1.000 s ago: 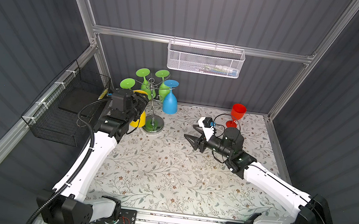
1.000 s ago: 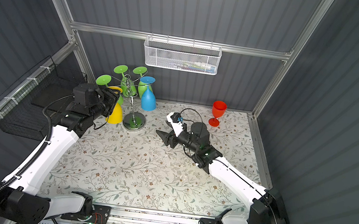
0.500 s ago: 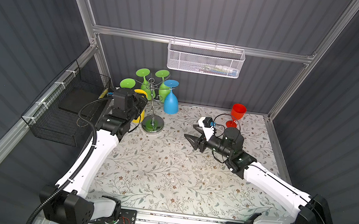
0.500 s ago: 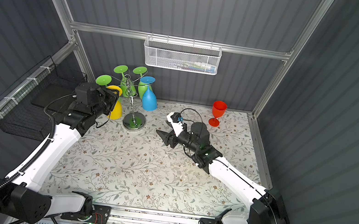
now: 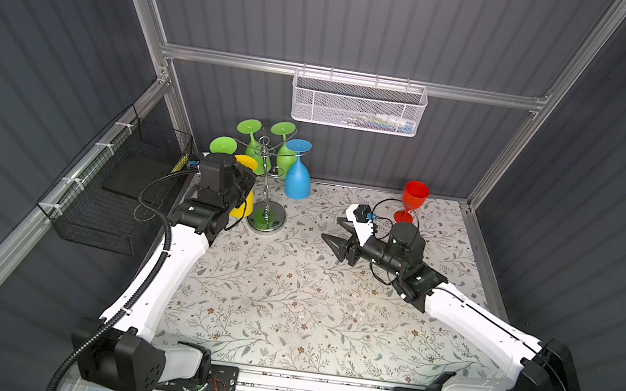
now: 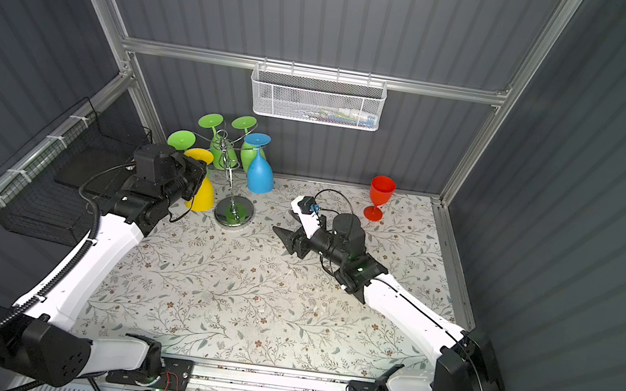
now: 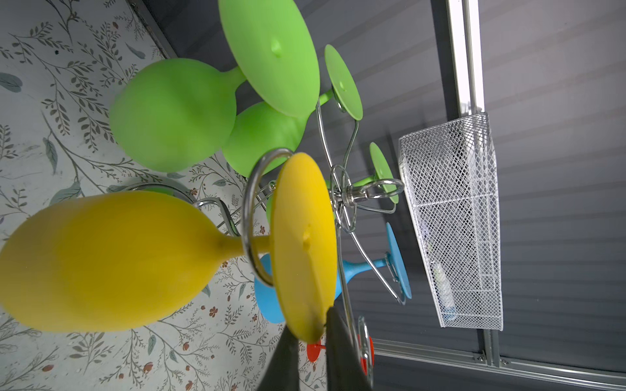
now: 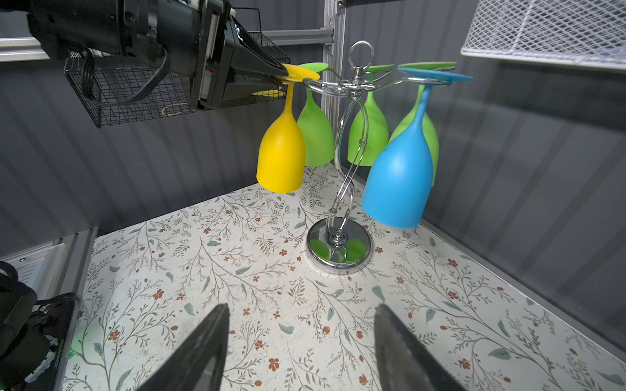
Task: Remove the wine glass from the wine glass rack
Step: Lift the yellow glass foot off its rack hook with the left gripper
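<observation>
Your left pincer (image 7: 317, 333) is pinching the rim of the foot of the yellow wine glass (image 8: 281, 152), with one finger on each face of the disc. The glass hangs bowl-down from a curled arm of the wine glass rack (image 8: 349, 142). Its stem sits inside the chrome loop and its foot just above it. So nothing has come off here yet: you have the grip, and the removal itself is all ahead.

As I judge it, the stem has to slide out through the loop's open side before the glass can come clear. The hold is on a thin edge, so the glass may twist as it moves.

The rack stands at the back left of the table (image 5: 286, 306), near the wall. A blue wine glass (image 8: 399, 176) and three green wine glasses (image 8: 315, 135) hang on its other arms.

Your right pincer (image 8: 301, 308) is spread and empty. It is held high over the table, well apart from the rack and pointed toward it. A red wine glass (image 5: 414, 197) stands upright on the table at the back right.
</observation>
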### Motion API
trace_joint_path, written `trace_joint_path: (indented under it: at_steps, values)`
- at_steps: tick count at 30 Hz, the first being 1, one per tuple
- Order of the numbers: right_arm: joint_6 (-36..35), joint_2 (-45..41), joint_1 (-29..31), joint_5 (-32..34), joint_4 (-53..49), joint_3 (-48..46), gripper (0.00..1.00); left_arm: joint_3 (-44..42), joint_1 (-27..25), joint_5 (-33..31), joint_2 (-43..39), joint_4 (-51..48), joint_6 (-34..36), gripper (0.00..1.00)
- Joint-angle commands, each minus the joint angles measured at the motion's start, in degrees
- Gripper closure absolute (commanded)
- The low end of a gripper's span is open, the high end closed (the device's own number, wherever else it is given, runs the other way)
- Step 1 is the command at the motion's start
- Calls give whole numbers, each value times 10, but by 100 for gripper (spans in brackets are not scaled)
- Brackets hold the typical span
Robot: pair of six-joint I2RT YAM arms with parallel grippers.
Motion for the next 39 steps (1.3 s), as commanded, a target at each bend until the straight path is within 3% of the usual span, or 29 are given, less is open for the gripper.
trace_joint_path:
  at_steps: [1, 17, 39]
  values:
    - [-6, 1, 2, 3, 16, -3, 32, 15, 3, -9, 0, 5, 10, 87]
    - [-4, 1, 2, 1, 16, -2, 32, 40, 3, -8, -16, -5, 21, 97]
    - [-2, 1, 3, -2, 15, -1, 32, 44, 5, -35, -41, -45, 41, 99]
